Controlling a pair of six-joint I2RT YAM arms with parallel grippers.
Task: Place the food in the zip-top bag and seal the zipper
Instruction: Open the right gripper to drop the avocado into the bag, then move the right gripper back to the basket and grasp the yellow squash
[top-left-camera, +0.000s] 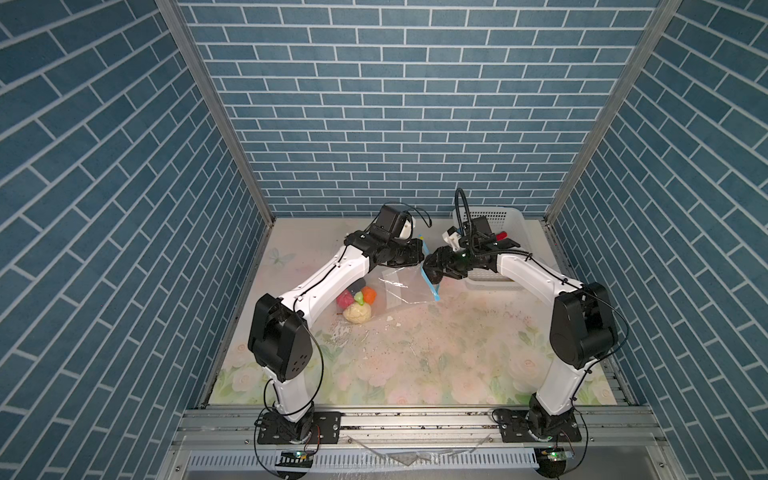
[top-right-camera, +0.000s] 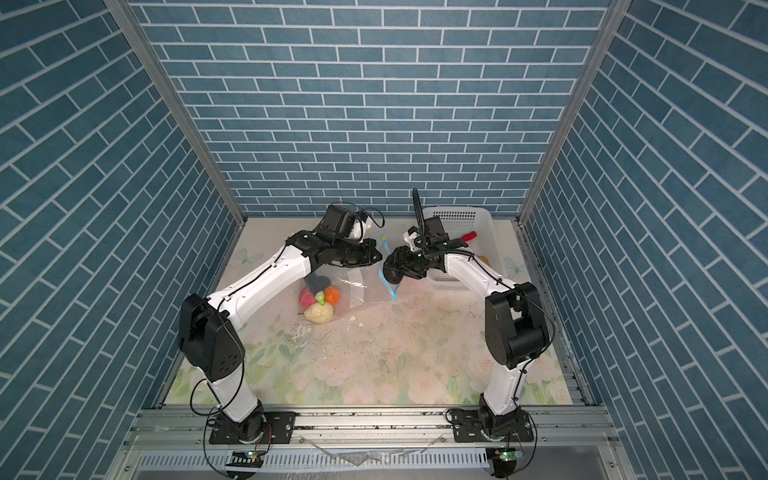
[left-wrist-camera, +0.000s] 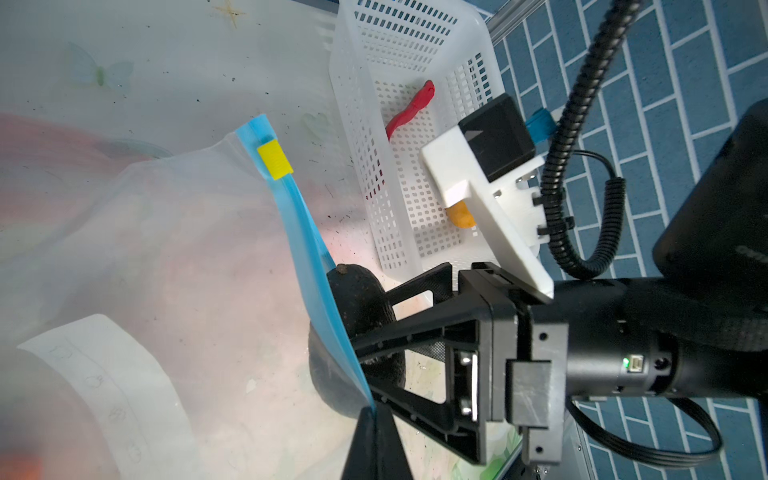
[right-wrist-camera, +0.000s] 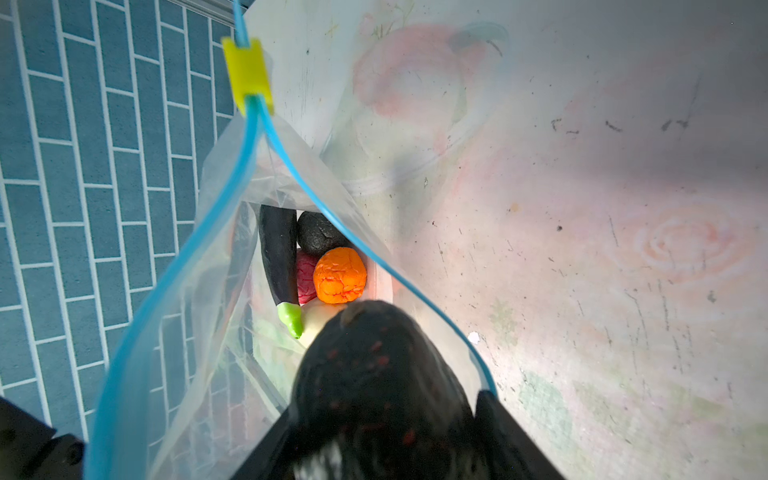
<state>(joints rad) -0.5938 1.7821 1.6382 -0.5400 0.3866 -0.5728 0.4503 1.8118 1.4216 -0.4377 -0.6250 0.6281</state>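
The zip-top bag (right-wrist-camera: 208, 299) hangs open from the left tool (left-wrist-camera: 376, 434), which is clenched on one edge of the zipper (left-wrist-camera: 309, 253), partway along the strip. The yellow slider sits at the zipper's far end, away from both tools. Deep in the bag, well below the mouth, lie a dark eggplant (right-wrist-camera: 277, 253) with a green stem, a black lump (right-wrist-camera: 320, 237), a pink lump (right-wrist-camera: 305, 279), an orange lump (right-wrist-camera: 340, 275) and a cream lump (top-left-camera: 356, 312). Seen in both top views, that heap rests on the floral surface (top-left-camera: 415, 357) under the left forearm, to the left of the left tool and nearer the bases.

The right tool (top-right-camera: 395, 271) grasps a dark lump (right-wrist-camera: 374, 374) flecked with red, a finger on each side of it. The lump sits right at the bag's mouth, between the two blue edges, its tip just past the rim.

Behind the right tool stands a white perforated basket (left-wrist-camera: 374, 124) holding a red chili (left-wrist-camera: 411, 109) and a yellow-brown lump (left-wrist-camera: 459, 217).

Both arms rise from their bases, bend sharply at the elbow and reach forward and inward. The two tools face each other nearly tip to tip, raised above the surface with the zipper strip between them.
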